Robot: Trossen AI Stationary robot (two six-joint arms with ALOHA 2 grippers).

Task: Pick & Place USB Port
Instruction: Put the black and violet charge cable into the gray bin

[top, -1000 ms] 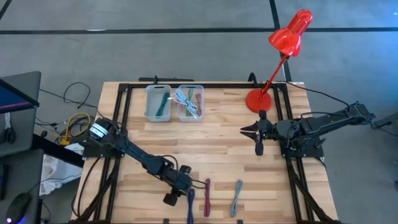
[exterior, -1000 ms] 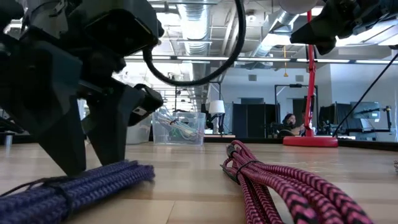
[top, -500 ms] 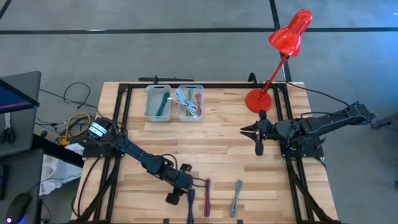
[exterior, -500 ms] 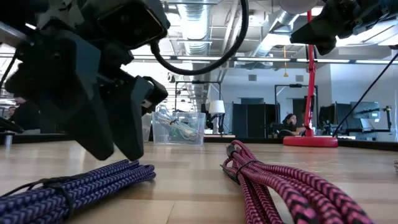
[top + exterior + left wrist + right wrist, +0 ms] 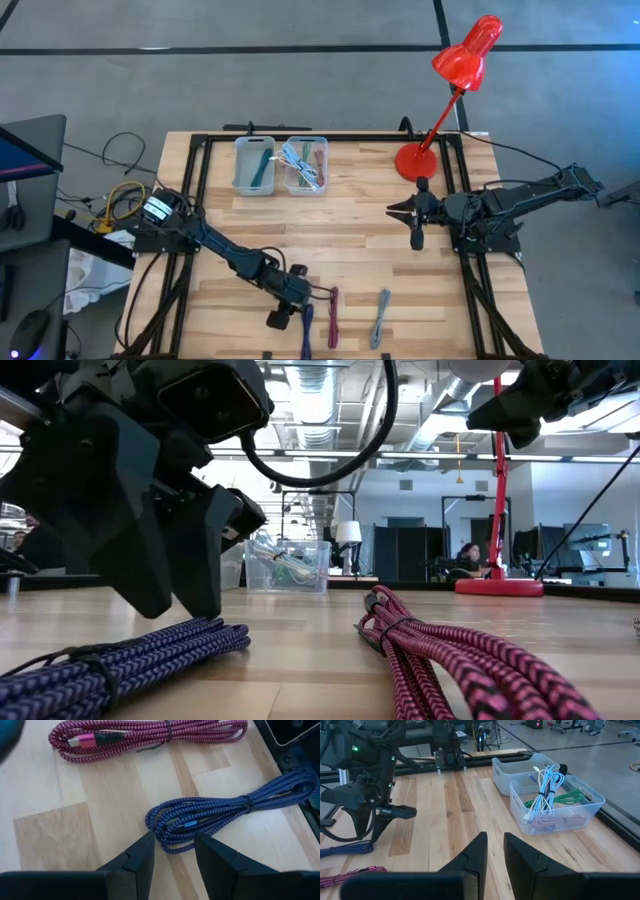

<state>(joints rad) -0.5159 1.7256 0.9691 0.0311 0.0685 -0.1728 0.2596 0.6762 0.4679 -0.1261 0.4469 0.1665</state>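
Note:
Three bundled USB cables lie near the table's near edge: a blue one (image 5: 307, 326) (image 5: 220, 812) (image 5: 110, 660), a pink one (image 5: 333, 315) (image 5: 150, 735) (image 5: 450, 650) and a grey one (image 5: 381, 318). My left gripper (image 5: 296, 300) (image 5: 175, 840) (image 5: 195, 610) is open and low over the blue cable's looped far end (image 5: 170, 837), one finger on either side of it. Whether a finger touches the cable, I cannot tell. My right gripper (image 5: 413, 215) (image 5: 495, 837) waits over the table's right half, its fingers a narrow gap apart and holding nothing.
Two clear bins stand at the far edge: the left one (image 5: 254, 165) (image 5: 520, 767) holds a green cable, the right one (image 5: 305, 165) (image 5: 555, 795) holds several cables. A red desk lamp's base (image 5: 415, 160) stands at the far right. Bare wood lies between the bins and the cables.
My left gripper has shifted a little toward the table's right and far side along the blue cable, ending over its looped far end. For the last half second it has kept almost still. The cables have stayed where they were.

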